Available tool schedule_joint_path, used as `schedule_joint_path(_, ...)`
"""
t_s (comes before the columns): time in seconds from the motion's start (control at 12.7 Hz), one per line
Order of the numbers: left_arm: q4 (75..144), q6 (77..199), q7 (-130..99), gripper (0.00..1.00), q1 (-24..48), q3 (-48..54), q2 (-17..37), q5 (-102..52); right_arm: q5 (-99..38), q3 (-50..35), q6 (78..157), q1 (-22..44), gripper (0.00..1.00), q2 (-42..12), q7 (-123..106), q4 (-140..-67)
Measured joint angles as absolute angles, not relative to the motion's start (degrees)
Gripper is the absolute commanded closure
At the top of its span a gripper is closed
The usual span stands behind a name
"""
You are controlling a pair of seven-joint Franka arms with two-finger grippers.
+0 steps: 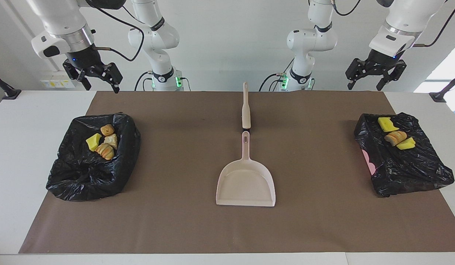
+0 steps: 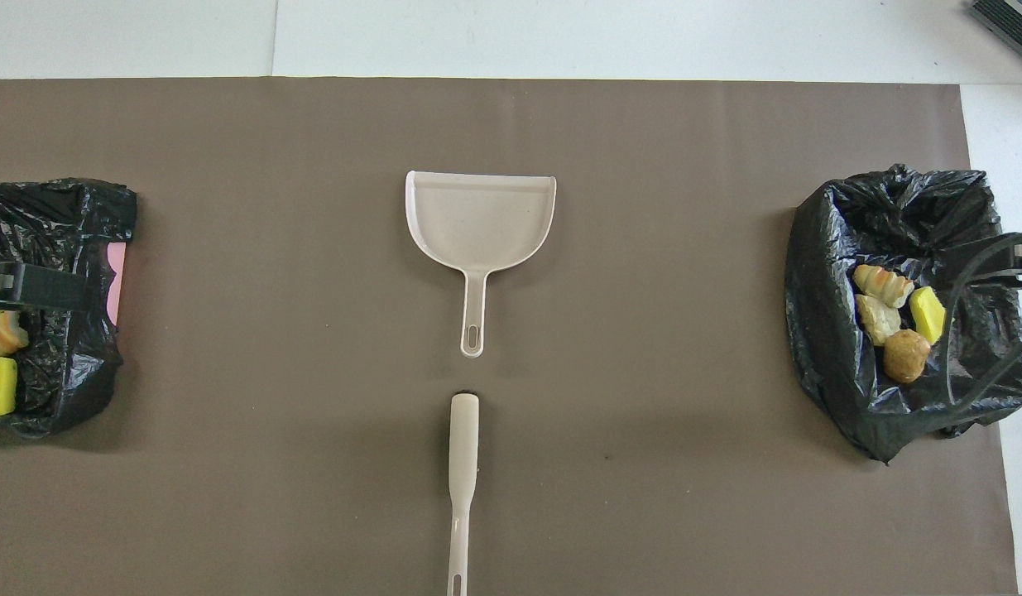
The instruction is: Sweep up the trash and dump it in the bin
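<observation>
Hanging high above the table, the left gripper (image 1: 370,80) was open and empty, up over the end where a black-bagged bin (image 1: 404,162) sat. The right gripper (image 1: 98,81) hung the same way at its own end, jaws spread and holding nothing, above the second bagged bin (image 1: 83,173). All the trash lay in the bins: four pieces (image 1: 103,141) in the bin at the right arm's end, three pieces (image 1: 395,135) in the bin at the left arm's end. A pale dustpan (image 1: 245,182) lay flat mid-table on the brown mat (image 1: 175,221), its handle pointing toward the robots. A brush (image 1: 245,110) lay in line with it, nearer the robots, just apart from the handle.
</observation>
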State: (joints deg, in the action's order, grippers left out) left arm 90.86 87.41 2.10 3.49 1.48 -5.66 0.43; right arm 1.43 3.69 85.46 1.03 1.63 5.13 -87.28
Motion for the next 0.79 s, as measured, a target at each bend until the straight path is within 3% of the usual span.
schedule_joint_path(0.79, 92.0, 87.1, 1.9, 0.0, 3.5, 1.5, -6.7, -0.2, 1.4, 4.1, 85.5, 0.9, 0.0, 1.6, 5.1, -87.3)
